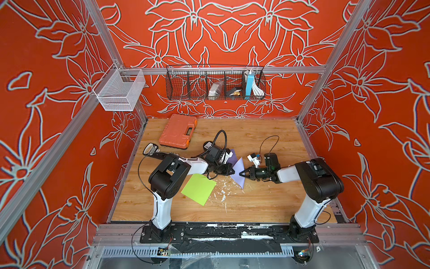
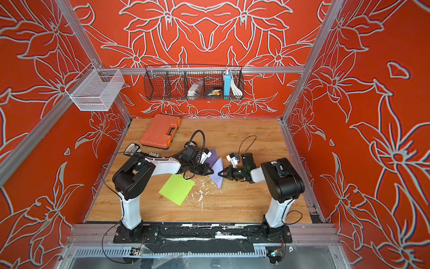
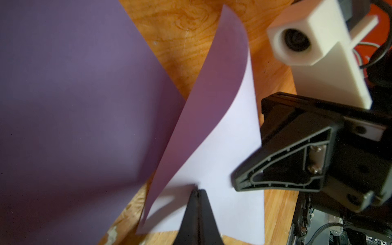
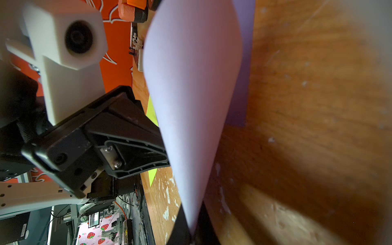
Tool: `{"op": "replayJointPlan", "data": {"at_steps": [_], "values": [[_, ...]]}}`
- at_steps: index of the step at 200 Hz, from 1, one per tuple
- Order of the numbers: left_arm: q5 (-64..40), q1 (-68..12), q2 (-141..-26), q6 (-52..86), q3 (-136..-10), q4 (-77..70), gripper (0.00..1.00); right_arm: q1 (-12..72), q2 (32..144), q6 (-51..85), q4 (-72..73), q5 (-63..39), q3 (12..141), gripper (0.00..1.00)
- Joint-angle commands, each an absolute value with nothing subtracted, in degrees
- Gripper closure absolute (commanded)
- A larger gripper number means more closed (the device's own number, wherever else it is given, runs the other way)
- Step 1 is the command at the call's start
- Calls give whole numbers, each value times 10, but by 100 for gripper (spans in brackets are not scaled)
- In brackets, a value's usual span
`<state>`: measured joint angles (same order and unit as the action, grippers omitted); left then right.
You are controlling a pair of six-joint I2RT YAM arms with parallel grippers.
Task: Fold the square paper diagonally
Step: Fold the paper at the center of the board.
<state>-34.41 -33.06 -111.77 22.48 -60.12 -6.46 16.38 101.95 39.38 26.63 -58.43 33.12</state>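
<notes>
The square paper is lilac and stands up off the wooden table mid-scene, curled, in both top views. My right gripper is shut on its corner, and the pale sheet runs down between the jaws in the right wrist view. My left gripper faces it from the other side, shut. Its tip rests against the paper's pale face, and I see no paper between those jaws. A darker purple sheet lies just behind; I cannot tell whether it is the same paper.
A lime green paper lies flat under the left arm. An orange tool case and a small black device sit at the back left. White flecks mark the table. A black wire basket and a white mesh basket hang above.
</notes>
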Motion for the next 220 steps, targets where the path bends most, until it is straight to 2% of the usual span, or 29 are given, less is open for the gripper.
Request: {"op": "replayJointPlan", "data": {"at_steps": [1,48,89,140,175,201,220], "values": [[-348,-335,-1131,213,-616,-52,100,161,1029,398,279,-578,322,93],[-345,-336,-1141,213,-624,-42,100,161,1031,398,279,-577,320,91],[-341,-336,-1150,208,-632,-27,100,159,1027,395,271,-575,317,83],[-337,-337,-1157,205,-641,-12,100,150,1005,381,236,-564,315,67],[-331,-338,-1160,202,-645,-3,100,145,969,337,139,-521,328,57],[-331,-338,-1160,202,-645,-3,100,144,924,292,48,-474,342,59],[-331,-339,-1159,201,-645,-2,100,144,885,263,-8,-436,352,73]]}}
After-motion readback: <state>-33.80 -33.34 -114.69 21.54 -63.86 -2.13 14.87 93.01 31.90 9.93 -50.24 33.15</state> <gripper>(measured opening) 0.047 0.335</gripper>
